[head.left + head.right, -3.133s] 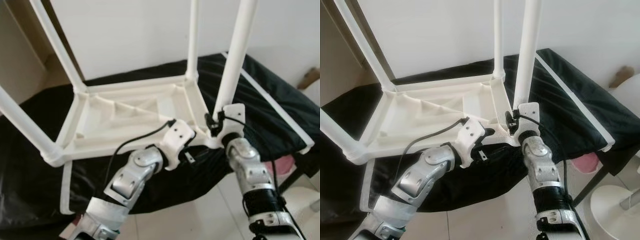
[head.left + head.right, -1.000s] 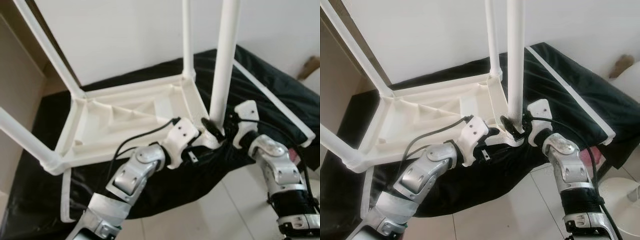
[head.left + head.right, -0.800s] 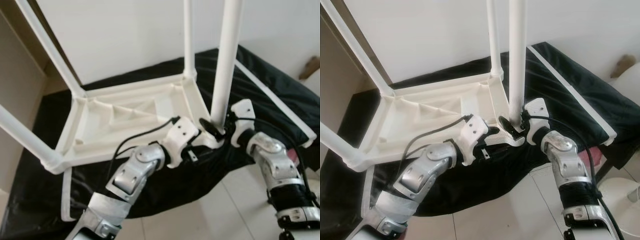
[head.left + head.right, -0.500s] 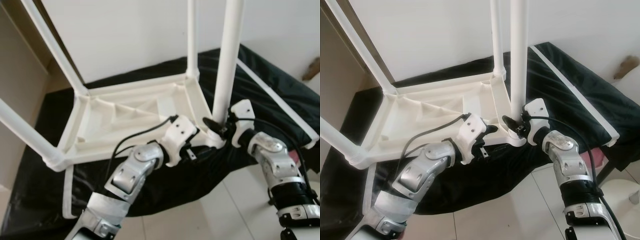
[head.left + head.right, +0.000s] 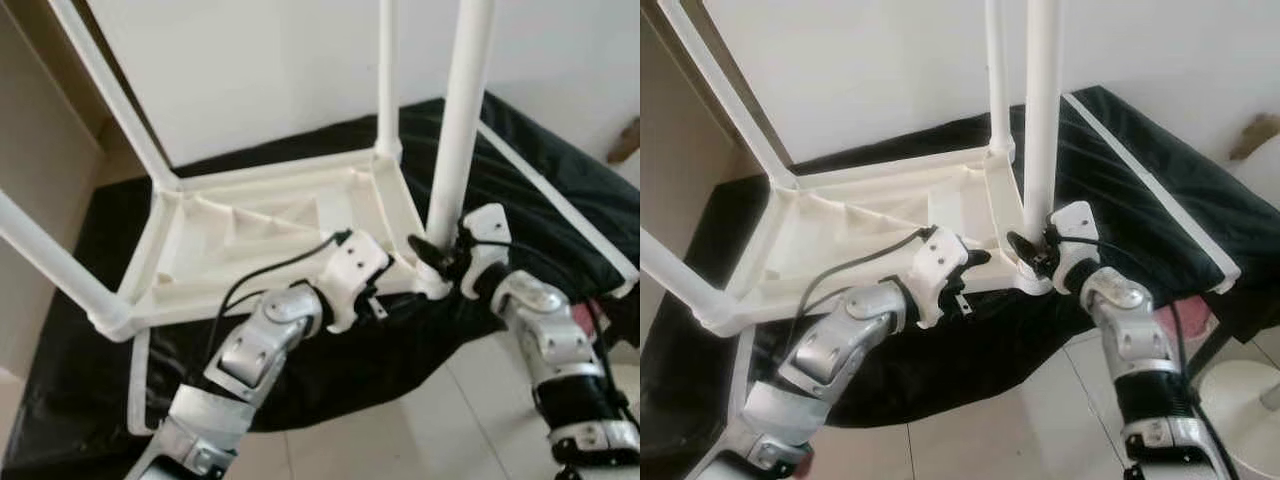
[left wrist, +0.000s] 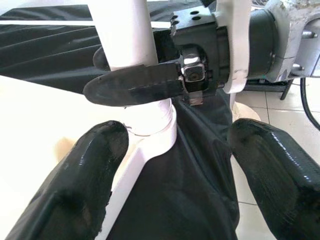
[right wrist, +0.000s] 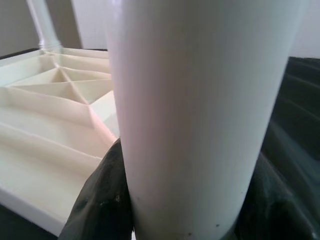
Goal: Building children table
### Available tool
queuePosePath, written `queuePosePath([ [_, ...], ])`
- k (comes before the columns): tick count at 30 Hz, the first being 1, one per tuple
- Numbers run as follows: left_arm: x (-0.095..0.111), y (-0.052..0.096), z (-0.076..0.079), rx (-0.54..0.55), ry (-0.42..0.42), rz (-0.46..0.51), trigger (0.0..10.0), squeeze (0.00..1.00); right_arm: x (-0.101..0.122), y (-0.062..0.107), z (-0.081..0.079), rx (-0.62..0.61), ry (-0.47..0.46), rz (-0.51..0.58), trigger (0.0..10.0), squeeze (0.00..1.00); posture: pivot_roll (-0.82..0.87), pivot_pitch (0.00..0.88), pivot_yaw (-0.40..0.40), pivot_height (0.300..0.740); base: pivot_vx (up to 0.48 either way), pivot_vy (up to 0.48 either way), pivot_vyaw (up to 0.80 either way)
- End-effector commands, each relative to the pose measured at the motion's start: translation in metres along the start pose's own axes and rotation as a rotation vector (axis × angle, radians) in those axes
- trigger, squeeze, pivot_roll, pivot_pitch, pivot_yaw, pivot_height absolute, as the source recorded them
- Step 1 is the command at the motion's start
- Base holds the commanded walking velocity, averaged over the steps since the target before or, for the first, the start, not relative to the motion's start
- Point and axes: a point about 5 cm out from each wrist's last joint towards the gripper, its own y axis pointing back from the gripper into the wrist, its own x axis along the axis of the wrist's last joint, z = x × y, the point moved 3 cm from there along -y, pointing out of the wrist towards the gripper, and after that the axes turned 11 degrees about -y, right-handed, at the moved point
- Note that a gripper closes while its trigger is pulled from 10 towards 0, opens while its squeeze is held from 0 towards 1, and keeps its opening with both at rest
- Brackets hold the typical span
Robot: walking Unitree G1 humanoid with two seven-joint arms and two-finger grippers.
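Right end effector (image 5: 432, 252) clamping table leg (image 5: 456, 130) base, left end effector (image 6: 175, 165) spread beside it

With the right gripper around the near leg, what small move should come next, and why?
Probably twist the near leg round in its corner socket. The right gripper clasps the leg just above the socket while the left gripper sits open beside that corner of the upturned table top, seemingly to steady it.

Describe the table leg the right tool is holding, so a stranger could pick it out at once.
Start at the upturned white table top lying on the black cloth. Four white legs rise from its corners; take the leg at the corner nearest the robot's right arm. It alone has the right tool clamped around its base.
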Motion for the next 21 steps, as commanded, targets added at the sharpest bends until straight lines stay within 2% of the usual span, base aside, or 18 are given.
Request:
queuePosePath([
  [1, -0.004, 0.002, 0.003, -0.036, -0.001, -0.006, 10.0, 0.0, -0.021, 0.004, -0.001, -0.109, -0.051, -0.064, 10.0, 0.0, -0.15, 0.0, 0.151, 0.74, 0.0, 0.0, 0.0],
  [7, -0.004, 0.001, 0.004, -0.042, -0.001, -0.004, 10.0, 0.0, -0.027, 0.005, -0.009, -0.211, -0.108, -0.063, 10.0, 0.0, -0.16, 0.0, 0.149, 0.74, 0.0, 0.0, 0.0],
  [9, -0.004, 0.0, 0.005, -0.047, -0.002, -0.003, 10.0, 0.0, -0.029, 0.005, -0.018, -0.295, -0.115, -0.047, 10.0, 0.0, -0.16, 0.0, 0.15, 0.74, 0.0, 0.0, 0.0],
  [11, -0.004, 0.0, 0.005, -0.047, -0.002, -0.003, 10.0, 0.0, -0.029, 0.005, -0.018, -0.295, -0.115, -0.047, 10.0, 0.0, -0.16, 0.0, 0.15, 0.74, 0.0, 0.0, 0.0],
  [12, -0.004, 0.0, 0.005, -0.05, -0.003, -0.003, 10.0, 0.0, -0.031, 0.005, -0.02, -0.375, -0.113, -0.035, 10.0, 0.0, -0.17, 0.0, 0.148, 0.74, 0.0, 0.0, 0.0],
  [13, -0.004, 0.0, 0.005, -0.05, -0.003, -0.003, 10.0, 0.0, -0.031, 0.005, -0.02, -0.375, -0.113, -0.035, 10.0, 0.0, -0.17, 0.0, 0.148, 0.74, 0.0, 0.0, 0.0],
  [14, -0.004, -0.001, 0.005, -0.051, -0.003, -0.003, 10.0, 0.0, -0.032, 0.007, -0.02, -0.49, -0.12, -0.017, 10.0, 0.0, -0.17, 0.0, 0.148, 0.74, 0.0, 0.0, 0.0],
  [15, -0.004, -0.001, 0.005, -0.051, -0.003, -0.003, 10.0, 0.0, -0.032, 0.007, -0.02, -0.49, -0.12, -0.017, 10.0, 0.0, -0.17, 0.0, 0.148, 0.74, 0.0, 0.0, 0.0],
  [16, -0.004, -0.001, 0.005, -0.052, -0.005, -0.001, 10.0, 0.0, -0.034, 0.01, -0.025, -0.65, -0.18, 0.01, 10.0, 0.0, -0.16, 0.0, 0.139, 0.74, 0.0, 0.0, 0.0],
  [19, -0.004, -0.002, 0.005, -0.051, -0.005, 0.0, 10.0, 0.0, -0.034, 0.01, -0.028, -0.669, -0.195, 0.016, 10.0, 0.0, -0.16, 0.0, 0.139, 0.74, 0.0, 0.0, 0.0],
  [21, -0.003, -0.002, 0.007, -0.053, -0.004, 0.005, 10.0, 0.0, -0.028, 0.008, -0.033, -0.638, -0.185, 0.033, 10.0, 0.0, -0.16, 0.0, 0.136, 0.74, 0.0, 0.0, 0.0],
])
